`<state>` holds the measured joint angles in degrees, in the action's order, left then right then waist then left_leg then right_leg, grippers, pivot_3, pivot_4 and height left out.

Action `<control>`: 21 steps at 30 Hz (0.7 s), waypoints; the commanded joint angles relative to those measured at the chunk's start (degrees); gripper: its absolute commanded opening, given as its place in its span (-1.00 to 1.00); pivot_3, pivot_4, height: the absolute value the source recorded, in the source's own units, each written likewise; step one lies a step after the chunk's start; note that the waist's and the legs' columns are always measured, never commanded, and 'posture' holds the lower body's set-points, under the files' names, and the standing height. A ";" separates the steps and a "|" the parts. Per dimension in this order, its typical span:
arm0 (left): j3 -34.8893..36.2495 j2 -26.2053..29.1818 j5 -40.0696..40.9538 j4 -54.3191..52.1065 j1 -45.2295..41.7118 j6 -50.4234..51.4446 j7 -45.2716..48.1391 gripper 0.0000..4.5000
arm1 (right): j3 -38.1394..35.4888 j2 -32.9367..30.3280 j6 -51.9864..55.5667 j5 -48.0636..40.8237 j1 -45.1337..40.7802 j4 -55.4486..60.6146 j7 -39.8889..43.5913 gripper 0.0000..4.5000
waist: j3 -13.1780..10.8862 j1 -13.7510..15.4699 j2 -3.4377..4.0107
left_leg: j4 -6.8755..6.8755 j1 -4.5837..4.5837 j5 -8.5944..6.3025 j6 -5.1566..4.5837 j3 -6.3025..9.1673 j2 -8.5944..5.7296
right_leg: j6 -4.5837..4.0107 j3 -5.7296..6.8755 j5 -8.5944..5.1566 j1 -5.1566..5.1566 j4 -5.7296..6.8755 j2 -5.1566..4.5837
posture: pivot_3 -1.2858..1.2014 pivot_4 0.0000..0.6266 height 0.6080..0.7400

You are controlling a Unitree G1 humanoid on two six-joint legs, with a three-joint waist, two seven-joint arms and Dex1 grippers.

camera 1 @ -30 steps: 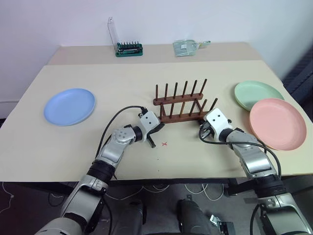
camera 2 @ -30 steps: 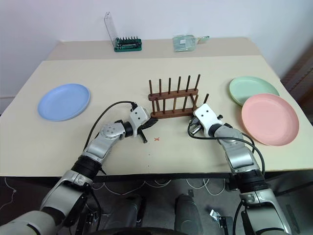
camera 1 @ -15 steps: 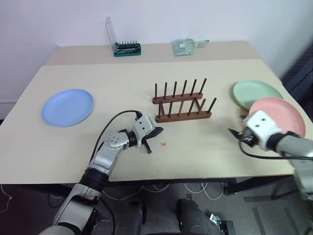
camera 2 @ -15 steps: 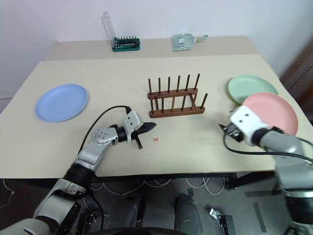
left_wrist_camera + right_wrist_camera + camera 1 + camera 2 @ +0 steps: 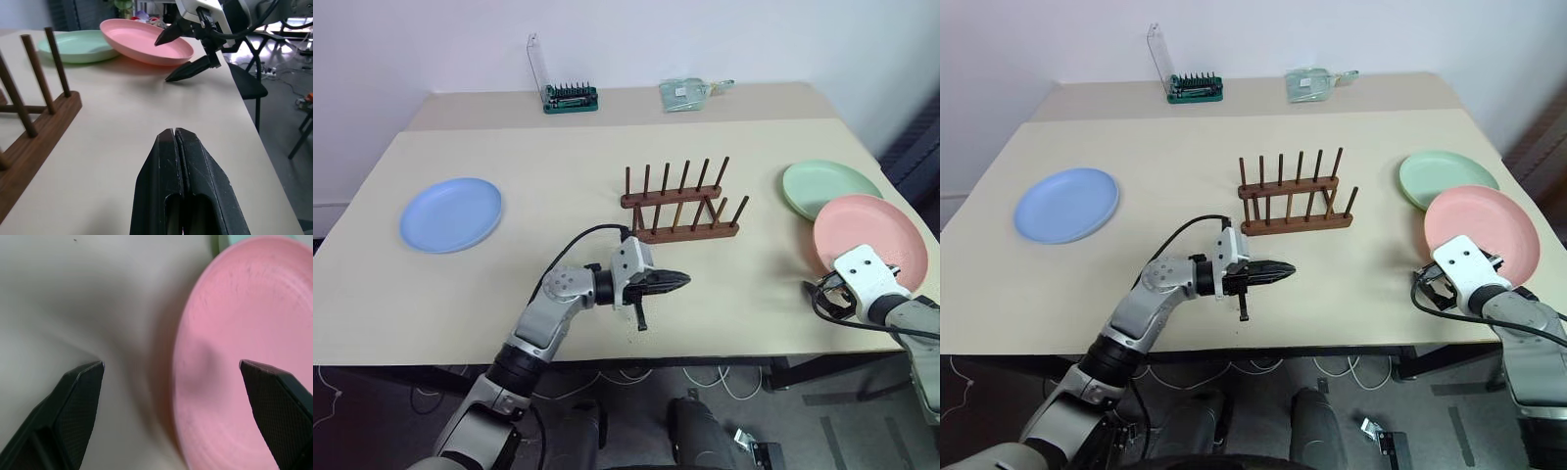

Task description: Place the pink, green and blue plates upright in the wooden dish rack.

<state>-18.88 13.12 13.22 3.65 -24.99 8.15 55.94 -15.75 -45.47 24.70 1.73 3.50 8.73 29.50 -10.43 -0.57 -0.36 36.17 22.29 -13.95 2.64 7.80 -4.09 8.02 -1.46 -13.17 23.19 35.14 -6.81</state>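
The beige tabletop (image 5: 548,186) carries everything, with a second, narrower tabletop (image 5: 626,103) butted against its far edge. The wooden dish rack (image 5: 680,206) stands near the middle, a little toward the right edge, its pegs upright and bare of plates. All three plates lie flat. The blue plate (image 5: 451,213) sits alone near the left edge. The pink plate (image 5: 876,235) lies by the right edge toward the near right corner, and the green plate (image 5: 827,186) lies just beyond it, toward the far edge; the pink rim overlaps the green one.

The left hand (image 5: 1283,268) hovers over the near part of the tabletop in front of the rack, pointing level toward the right edge, its two black fingers (image 5: 193,161) clenched tight together with nothing between them. The right hand (image 5: 188,51) is at the near rim of the pink plate, its fingers spread wide and released: one fingertip (image 5: 90,374) is over bare tabletop, the other over the plate's pink surface, gripping nothing.

On the far tabletop stand a green-based tool holder (image 5: 570,96) with a clear lid raised, and a small clear packet (image 5: 690,92) beside it toward the right.
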 commanded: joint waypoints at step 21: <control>2.10 0.83 0.43 -1.07 -0.33 -1.83 -0.82 -1.00 | -12.60 -8.50 0.60 -16.25 -12.30 16.67 12.06 -0.97 | -0.05 -0.52 0.15 | -0.03 -0.01 0.00 0.00 -0.03 0.03 | 0.01 0.00 0.00 0.04 0.00 0.01 | 0.03 -0.52 1.00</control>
<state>-18.18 13.75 13.19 3.59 -24.96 7.72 54.99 -25.59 -54.33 25.18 -7.84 -5.29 20.96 40.01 -10.48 -1.08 -0.21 36.14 22.27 -13.96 2.64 7.77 -4.05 8.03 -1.46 -13.17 23.22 35.16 -6.80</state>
